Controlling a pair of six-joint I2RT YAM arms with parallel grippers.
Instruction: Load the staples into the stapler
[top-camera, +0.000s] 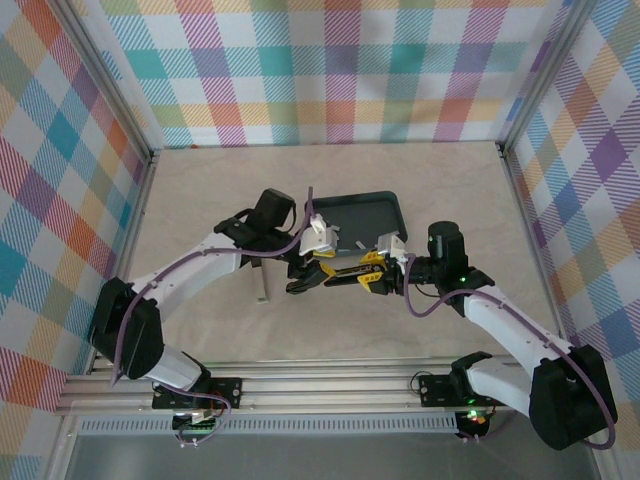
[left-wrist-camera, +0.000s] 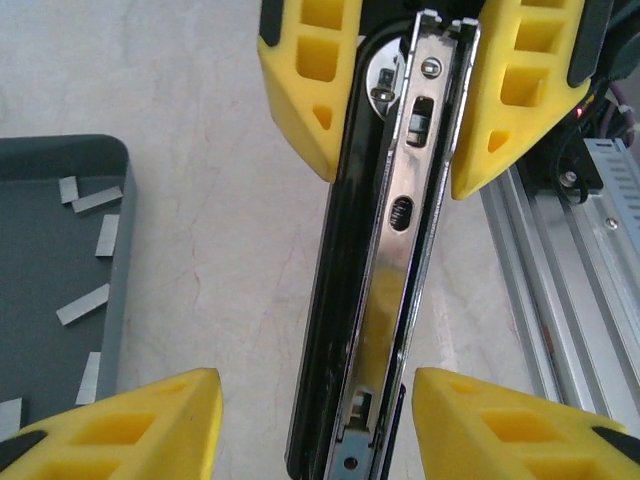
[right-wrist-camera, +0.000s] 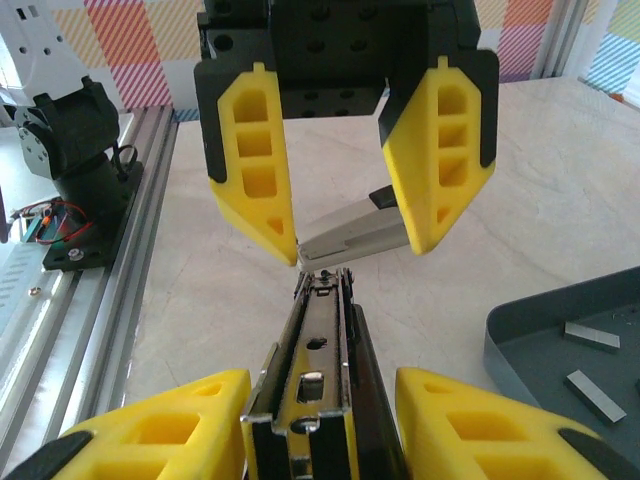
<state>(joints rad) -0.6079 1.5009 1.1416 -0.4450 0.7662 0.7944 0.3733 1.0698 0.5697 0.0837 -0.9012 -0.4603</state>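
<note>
right jaws pinch the stapler (right-wrist-camera: 310, 400) — left jaws spread around its other end.

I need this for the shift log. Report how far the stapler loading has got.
Done: the black-and-chrome stapler is swung open, its metal channel exposed. In hand: the right claw grips one end; the left claw straddles it, open. To do: the short light-grey metal staples lie in the dark-grey plastic tray; neither claw holds one, and none shows in the channel.
</note>
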